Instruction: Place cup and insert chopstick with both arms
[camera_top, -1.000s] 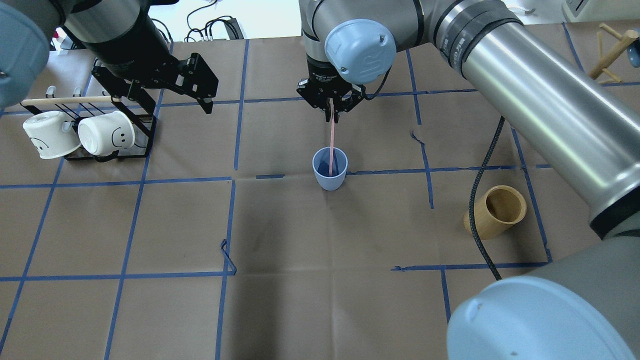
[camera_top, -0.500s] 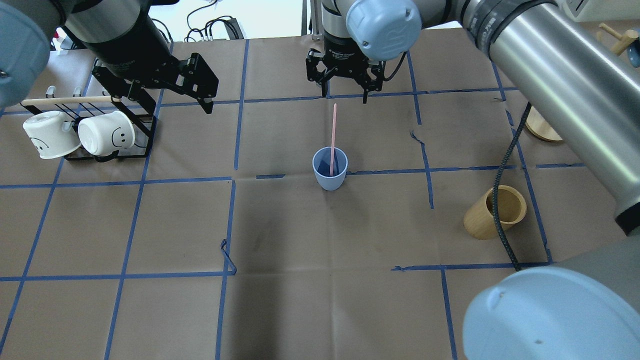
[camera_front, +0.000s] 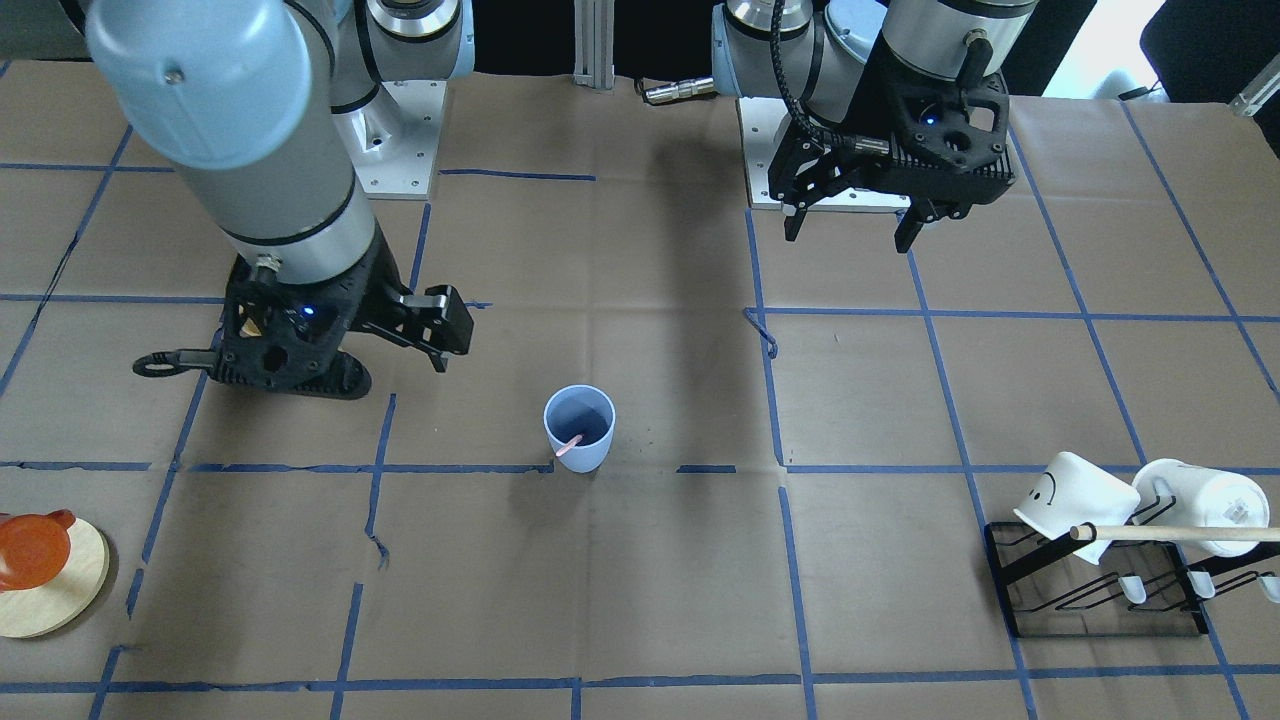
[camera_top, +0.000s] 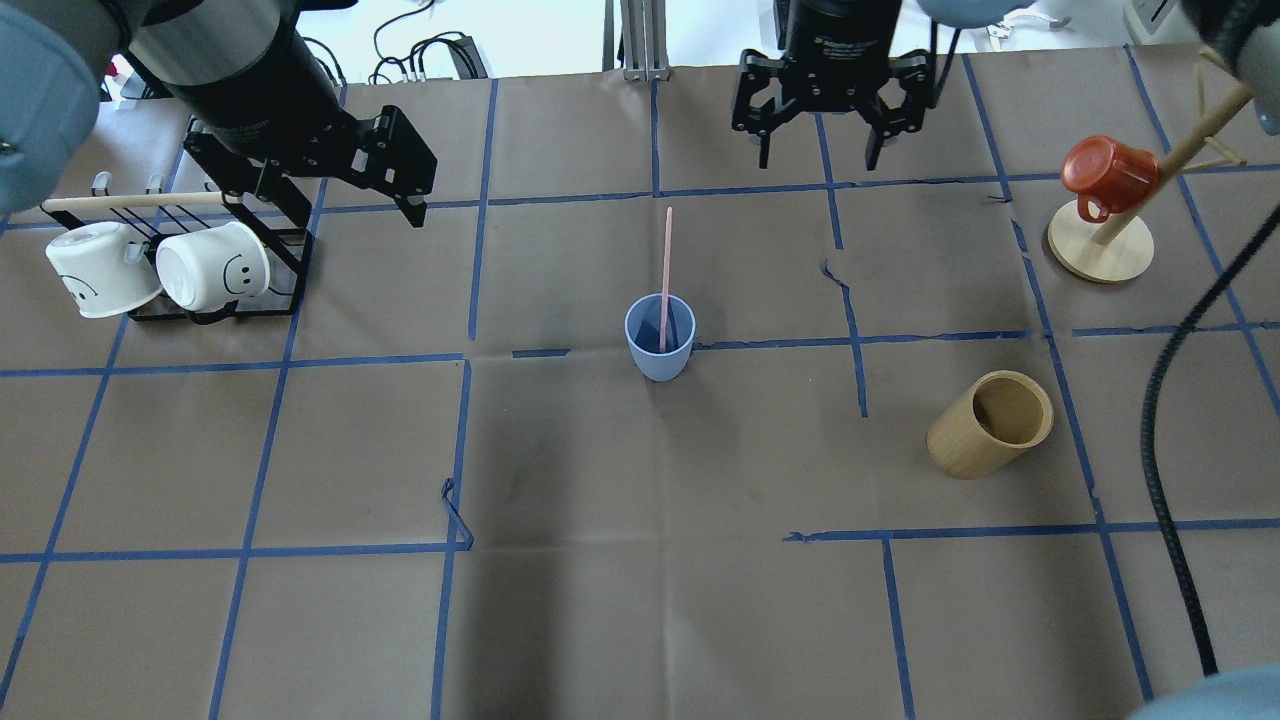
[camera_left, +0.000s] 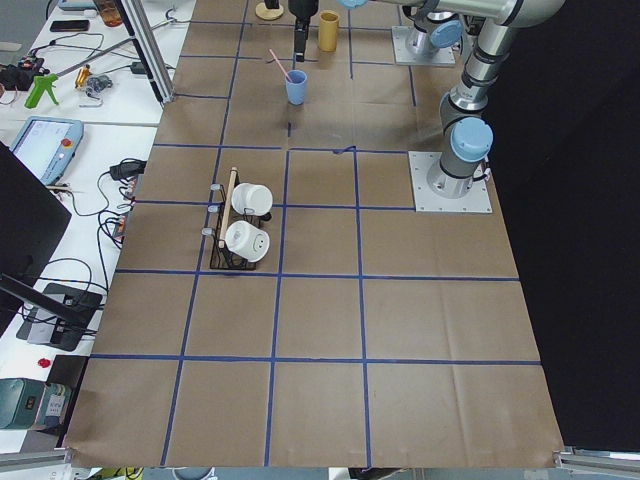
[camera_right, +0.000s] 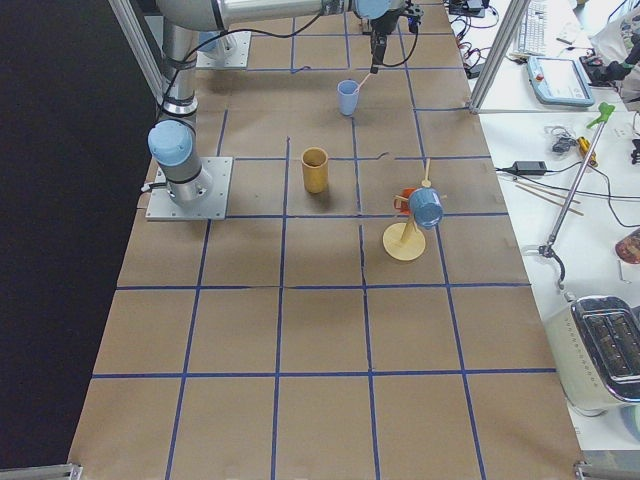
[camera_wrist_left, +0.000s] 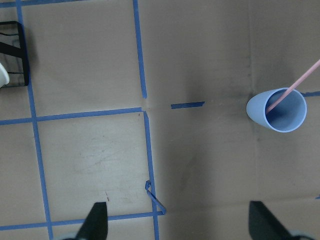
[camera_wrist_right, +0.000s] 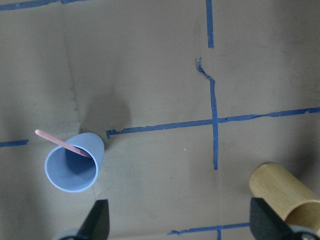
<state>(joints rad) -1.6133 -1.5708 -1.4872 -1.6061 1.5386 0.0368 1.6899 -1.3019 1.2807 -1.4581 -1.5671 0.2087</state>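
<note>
The light blue cup (camera_top: 660, 352) stands upright near the middle of the table. It also shows in the front view (camera_front: 579, 430) and in both wrist views (camera_wrist_left: 276, 111) (camera_wrist_right: 74, 164). One pale pink chopstick (camera_top: 666, 265) leans inside it, its top end resting over the rim toward the far side. My right gripper (camera_top: 822, 160) is open and empty, raised beyond and to the right of the cup. My left gripper (camera_top: 355, 208) is open and empty, raised to the cup's far left, near the mug rack. It also shows in the front view (camera_front: 848, 238).
A tan wooden cylinder (camera_top: 990, 425) stands right of the cup. A black rack (camera_top: 215, 310) holds two white mugs and a wooden dowel (camera_top: 130, 200) at the left. A mug tree (camera_top: 1100, 250) with a red mug (camera_top: 1100, 172) stands far right. A black cable (camera_top: 1165, 450) hangs at right.
My right gripper opened and let go of the chopstick, then drew away from the cup toward the far right. The chopstick stays leaning in the cup. The left arm has not moved.
</note>
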